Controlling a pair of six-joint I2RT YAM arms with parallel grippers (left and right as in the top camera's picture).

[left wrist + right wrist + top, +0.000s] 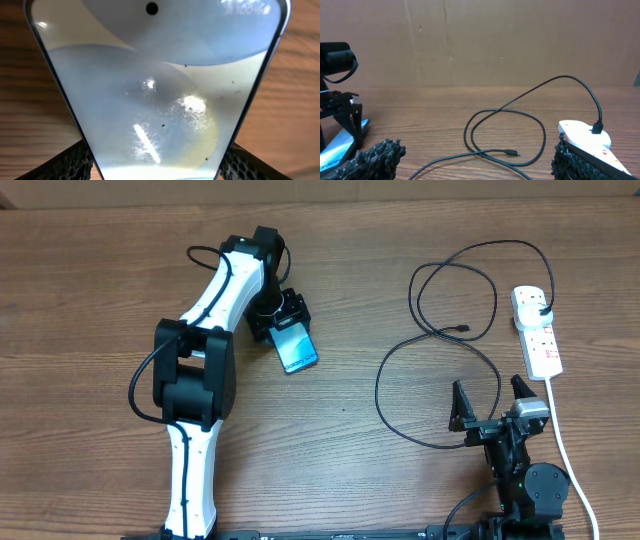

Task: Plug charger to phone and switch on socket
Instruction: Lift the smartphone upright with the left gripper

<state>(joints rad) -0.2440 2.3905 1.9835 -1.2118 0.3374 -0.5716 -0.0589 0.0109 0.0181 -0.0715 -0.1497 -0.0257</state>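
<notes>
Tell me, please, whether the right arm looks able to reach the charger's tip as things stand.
Probably yes: the tip lies on the table ahead of the open right tool, with only the charger's own loop between them.

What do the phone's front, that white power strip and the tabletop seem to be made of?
The phone front looks like glossy glass: it shows bright reflections and dust specks. The power strip looks like smooth white moulded plastic, slightly shiny. The table shows matte brown wood grain; whether it is solid wood or a printed laminate can't be told.
</notes>
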